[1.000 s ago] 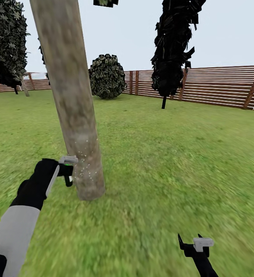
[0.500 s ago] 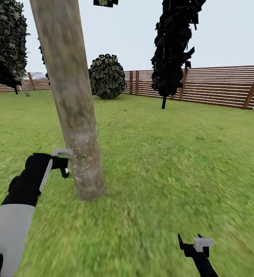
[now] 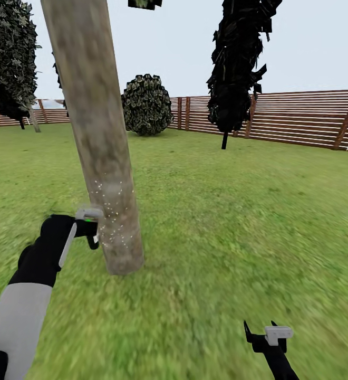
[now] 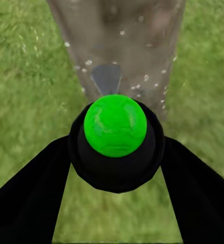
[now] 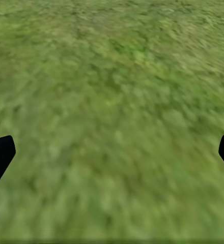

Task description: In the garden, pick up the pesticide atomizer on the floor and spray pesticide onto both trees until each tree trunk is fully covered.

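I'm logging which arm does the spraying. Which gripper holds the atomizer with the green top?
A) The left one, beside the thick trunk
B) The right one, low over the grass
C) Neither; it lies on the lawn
A: the left gripper clamps the green-topped atomizer, aimed at the speckled tree trunk.

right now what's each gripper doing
left gripper: shut on the pesticide atomizer, aimed at the tree trunk.
right gripper: open, empty, over grass.

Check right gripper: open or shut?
Open. The right gripper has its fingertips far apart at opposite edges of the right wrist view, with only grass between them.
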`<state>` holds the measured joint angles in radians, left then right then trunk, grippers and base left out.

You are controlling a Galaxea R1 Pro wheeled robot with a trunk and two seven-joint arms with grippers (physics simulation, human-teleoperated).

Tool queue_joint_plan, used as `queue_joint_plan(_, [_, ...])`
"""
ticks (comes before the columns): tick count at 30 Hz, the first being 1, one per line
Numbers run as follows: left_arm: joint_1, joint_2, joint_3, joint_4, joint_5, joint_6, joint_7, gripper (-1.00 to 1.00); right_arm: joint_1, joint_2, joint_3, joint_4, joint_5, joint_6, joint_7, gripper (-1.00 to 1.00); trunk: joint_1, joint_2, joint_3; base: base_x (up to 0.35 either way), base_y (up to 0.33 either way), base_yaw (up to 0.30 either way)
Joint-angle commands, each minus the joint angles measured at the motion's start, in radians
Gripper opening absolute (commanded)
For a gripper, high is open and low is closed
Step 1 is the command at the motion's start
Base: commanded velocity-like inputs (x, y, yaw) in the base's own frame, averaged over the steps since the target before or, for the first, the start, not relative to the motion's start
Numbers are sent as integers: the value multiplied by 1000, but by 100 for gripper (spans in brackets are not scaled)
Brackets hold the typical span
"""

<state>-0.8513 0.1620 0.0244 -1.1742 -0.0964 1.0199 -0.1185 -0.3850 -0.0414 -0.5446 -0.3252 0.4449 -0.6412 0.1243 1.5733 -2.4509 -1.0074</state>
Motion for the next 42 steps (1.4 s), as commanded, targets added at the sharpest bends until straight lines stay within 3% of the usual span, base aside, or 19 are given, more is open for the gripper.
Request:
queue_joint_plan(1, [13, -1, -2, 15, 1, -4, 0, -100, 0, 0, 0, 0, 0, 0, 0, 100, 0, 0, 0, 0, 0, 0])
queue_joint_plan(4, [37, -15, -4, 38, -1, -9, 1, -100, 0, 0, 0, 0, 0, 0, 0, 100, 0, 0, 0, 0, 0, 0])
queue_joint_plan(6, [46, -63, -15, 66, -4, -11, 9, -100, 0, 0, 0, 0, 0, 0, 0, 100, 0, 0, 0, 0, 0, 0])
queue_joint_plan(11, [50, -115, -30, 109, -6, -14, 14, -100, 0, 0, 0, 0, 0, 0, 0, 100, 0, 0, 0, 0, 0, 0])
queue_joint_plan(14, [50, -106, -28, 193, -9, -58, 14, -100, 0, 0, 0, 0, 0, 0, 0, 100, 0, 0, 0, 0, 0, 0])
queue_joint_plan(16, [51, -80, -24, 302, -9, -148, 14, -100, 0, 0, 0, 0, 0, 0, 0, 100, 0, 0, 0, 0, 0, 0])
queue_joint_plan(20, [51, -65, -23, 439, -7, -284, 18, -100, 0, 0, 0, 0, 0, 0, 0, 100, 0, 0, 0, 0, 0, 0])
queue_joint_plan(21, [51, -69, -23, 472, -6, -329, 27, -100, 0, 0, 0, 0, 0, 0, 0, 100, 0, 0, 0, 0, 0, 0])
queue_joint_plan(23, [51, -76, -22, 497, -1, -353, 47, -100, 0, 1, 0, 0, 0, 0, 0, 100, 0, 0, 0, 0, 0, 0])
queue_joint_plan(25, [51, -110, -19, 518, 0, -383, 87, -100, 0, 1, 0, 0, 0, 0, 0, 100, 0, 0, 0, 0, 0, 0])
queue_joint_plan(27, [51, -134, -9, 544, 1, -430, 135, -100, 0, 1, 0, 0, 0, 0, 0, 100, 0, 0, 0, 0, 0, 0])
queue_joint_plan(29, [51, -138, 16, 596, 1, -490, 189, -100, 0, 1, 1, 1, 1, 0, 0, 100, 0, 0, 0, 0, 0, 0])
queue_joint_plan(33, [60, -129, 154, 674, -2, -561, 233, -100, 0, 3, 2, 14, 1, 0, 1, 100, 0, 0, 0, 0, 0, 0])
queue_joint_plan(34, [77, -129, 169, 679, -1, -566, 234, -100, 0, 3, 2, 18, 1, 0, 1, 100, 0, 0, 0, 0, 0, 0])
queue_joint_plan(37, [107, -130, 183, 680, -2, -619, 233, -100, 0, 3, 2, 22, 1, 0, 2, 100, 0, 0, 0, 0, -25, 0])
queue_joint_plan(42, [111, -136, 176, 681, -9, -632, 249, -100, 0, 2, 2, 23, 1, 0, 2, 100, 0, 0, 0, 17, -217, 0])
